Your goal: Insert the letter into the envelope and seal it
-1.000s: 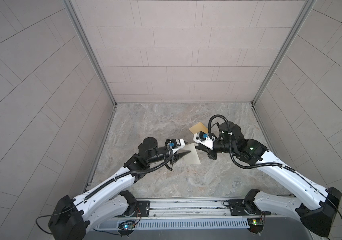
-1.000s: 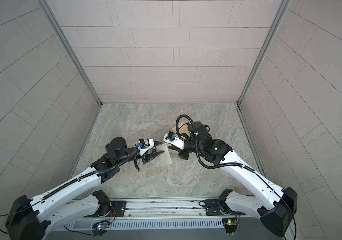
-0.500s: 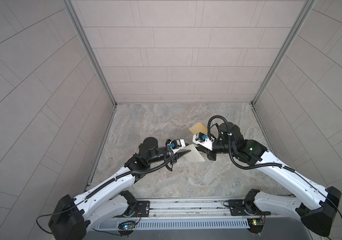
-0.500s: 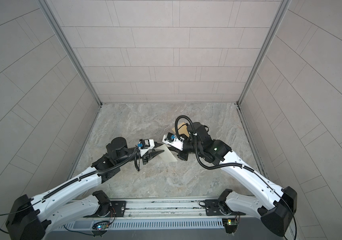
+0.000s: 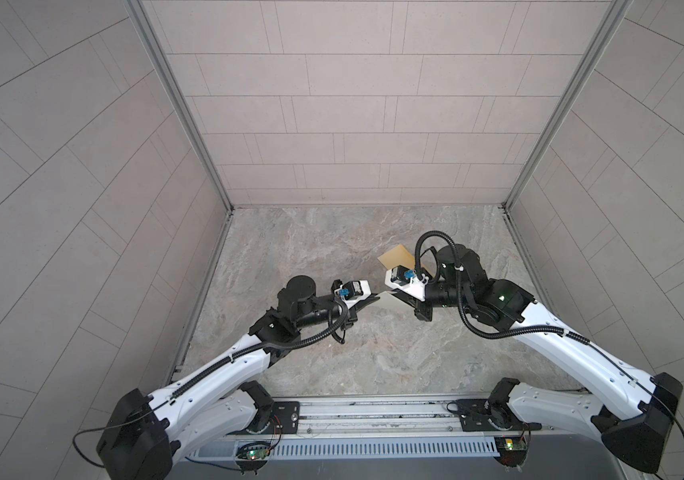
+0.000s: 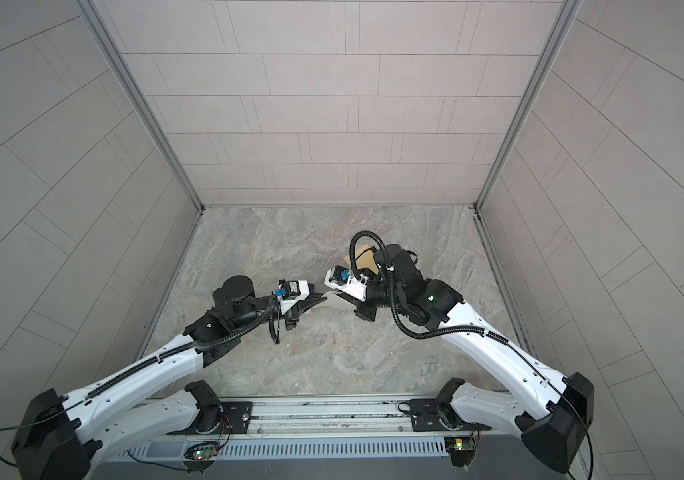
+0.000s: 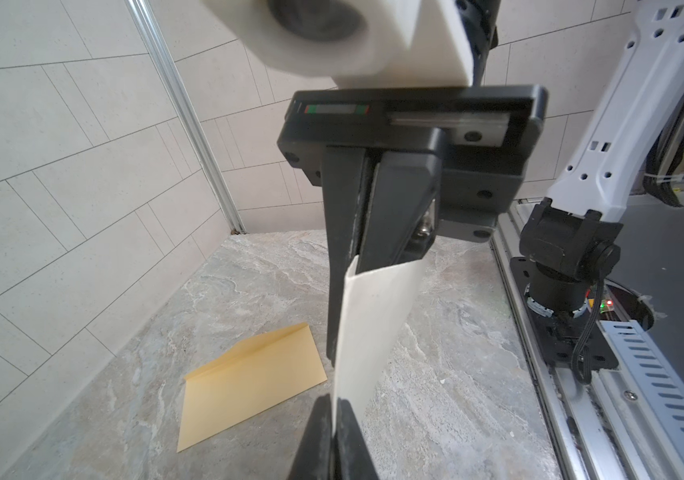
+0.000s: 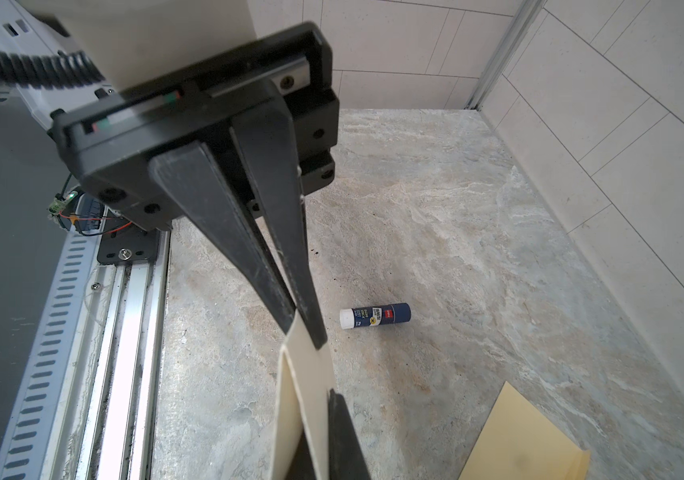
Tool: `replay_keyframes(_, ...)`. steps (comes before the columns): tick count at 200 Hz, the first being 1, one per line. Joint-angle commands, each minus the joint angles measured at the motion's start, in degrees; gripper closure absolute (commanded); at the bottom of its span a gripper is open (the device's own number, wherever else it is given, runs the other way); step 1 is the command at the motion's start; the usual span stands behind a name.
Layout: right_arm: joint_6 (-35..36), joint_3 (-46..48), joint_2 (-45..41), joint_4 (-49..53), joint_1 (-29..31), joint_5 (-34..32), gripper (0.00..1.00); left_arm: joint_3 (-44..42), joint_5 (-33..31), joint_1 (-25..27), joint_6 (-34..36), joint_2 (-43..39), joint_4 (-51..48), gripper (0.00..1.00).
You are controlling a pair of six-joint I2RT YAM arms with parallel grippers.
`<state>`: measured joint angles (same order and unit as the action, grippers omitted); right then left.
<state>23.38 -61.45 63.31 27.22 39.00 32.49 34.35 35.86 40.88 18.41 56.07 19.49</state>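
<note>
Folded letter (image 7: 373, 324) pinched between left tool (image 7: 334, 411) and right tool (image 7: 356, 266), envelope (image 7: 253, 378) lying on table (image 7: 456, 374)

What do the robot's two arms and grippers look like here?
The left arm and right arm have white shells, black joints and black bases. A black ribbed cable hose loops over each wrist, beside a white camera mount with a blue plug. The left gripper and right gripper are black, with long flat tapering fingers and a red-and-green strip on the slide rail.
</note>
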Motion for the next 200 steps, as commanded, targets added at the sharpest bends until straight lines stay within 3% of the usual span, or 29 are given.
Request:
replay_keyframes(1, 1.0, 0.3, -0.4, -0.4, 0.3, -0.9, 0.92, -0.9, 0.1, -0.3, 0.5, -1.3, 1.9, 0.96)
replay_keyframes(35, 1.3, 0.3, -2.1, -0.5, 0.3, -9.8, 0.82, -1.3, -0.8, -0.3, 1.5, -1.8, 2.0, 1.0)
replay_keyframes(66, 2.8, -0.8, -6.0, 2.0, 0.0, -22.9, 0.66, -1.8, -2.8, -0.2, 2.7, -2.3, 2.0, 1.0)
replay_keyframes(89, 3.3, -1.0, -9.3, 3.4, -1.1, -25.8, 0.51, -1.8, -5.4, -0.2, 3.8, -2.3, 1.7, 1.0)
replay_keyframes(123, 3.1, -3.3, -11.2, 7.7, -1.3, -24.0, 0.34, -1.7, -6.5, -0.2, 4.5, -2.2, 1.7, 1.0)
replay_keyframes(137, 1.5, -4.9, -10.7, 9.1, -1.3, -20.7, 0.1, -1.8, -6.1, -0.3, 4.6, -2.1, 1.6, 1.0)
replay_keyframes(145, 0.9, -5.9, -10.2, 9.8, -1.4, -18.1, 0.01, -1.8, -6.0, -0.3, 4.6, -2.1, 1.6, 1.0)
replay_keyframes(182, -3.4, -8.0, -6.7, 7.6, -1.2, -6.8, 0.02, -1.8, -5.2, -0.2, 4.6, -2.2, 1.2, 1.0)
replay_keyframes(200, -2.4, -8.0, -4.9, 6.3, -0.7, -1.9, 0.08, -1.7, -4.4, -0.3, 4.6, -2.2, 0.7, 1.0)
